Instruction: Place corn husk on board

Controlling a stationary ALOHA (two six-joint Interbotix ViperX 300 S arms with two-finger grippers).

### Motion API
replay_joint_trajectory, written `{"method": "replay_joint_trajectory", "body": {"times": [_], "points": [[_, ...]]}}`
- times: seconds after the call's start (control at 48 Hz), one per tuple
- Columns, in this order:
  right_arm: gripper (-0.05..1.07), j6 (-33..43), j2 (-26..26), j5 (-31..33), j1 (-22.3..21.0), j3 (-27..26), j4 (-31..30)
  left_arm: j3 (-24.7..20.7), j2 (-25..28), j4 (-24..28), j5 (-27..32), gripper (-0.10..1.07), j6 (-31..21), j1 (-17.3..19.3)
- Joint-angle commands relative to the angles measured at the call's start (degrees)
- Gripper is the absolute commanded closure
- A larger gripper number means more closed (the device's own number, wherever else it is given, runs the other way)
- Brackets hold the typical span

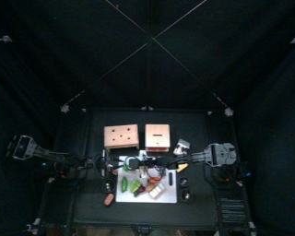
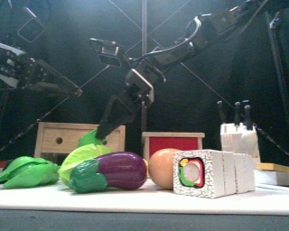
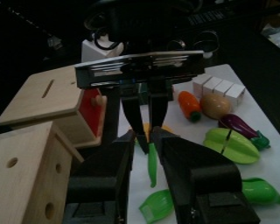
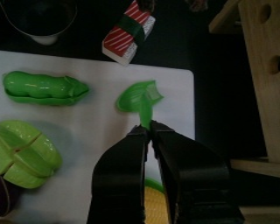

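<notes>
Right wrist view shows the right gripper (image 4: 149,131) with its jaws pressed together on the thin tail of the corn husk (image 4: 140,94), a small bright green leaf. The husk hangs over the board (image 4: 95,70), close to the board edge that faces the tan blocks (image 4: 262,79), but whether it touches the board surface I cannot tell. Also on the board lie a long green pod piece (image 4: 42,87), a ribbed pale green vegetable (image 4: 24,154) and, at its far end, a red-and-white striped piece (image 4: 126,39).

In the left wrist view the left gripper (image 3: 150,171) hangs above the counter with its jaws slightly parted and nothing between them, and the other arm's jaws show ahead of it holding the green leaf.

From the top the board (image 1: 170,194) sits near the counter's front edge, between the two arms, with the two tan blocks (image 1: 122,136) behind it toward the back edge. In the front view a purple eggplant (image 2: 111,170), a sushi roll piece (image 2: 193,173) and an orange ball (image 2: 166,165) stand along the front edge.
</notes>
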Motion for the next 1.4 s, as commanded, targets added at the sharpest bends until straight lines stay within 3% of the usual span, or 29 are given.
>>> {"method": "replay_joint_trajectory", "body": {"times": [0.0,0.146,0.5,0.688,0.833,1.375], "points": [[0.54,0.00,-0.62,-0.18,-0.18,-2.11,0.09,-0.18,-0.70,-1.05,-0.53,0.30,-0.09,0.26],[0.50,0.00,0.53,-0.18,-0.18,-3.08,0.18,0.53,-1.93,-3.16,-0.35,0.30,0.00,1.05],[0.19,0.00,0.79,0.88,-0.88,-3.60,0.18,1.49,-2.37,-4.13,0.26,0.30,0.09,1.41],[0.19,0.26,-2.02,5.19,-0.79,-2.90,0.88,1.49,-2.37,-4.04,0.35,0.30,0.26,1.41],[0.19,0.26,-4.57,8.53,-0.79,-1.32,6.42,1.49,-2.37,-4.04,0.97,0.30,0.18,1.41],[0.19,0.35,-8.17,8.96,-1.05,4.66,16.52,1.49,-2.37,-3.96,1.14,0.30,0.09,1.41]]}}
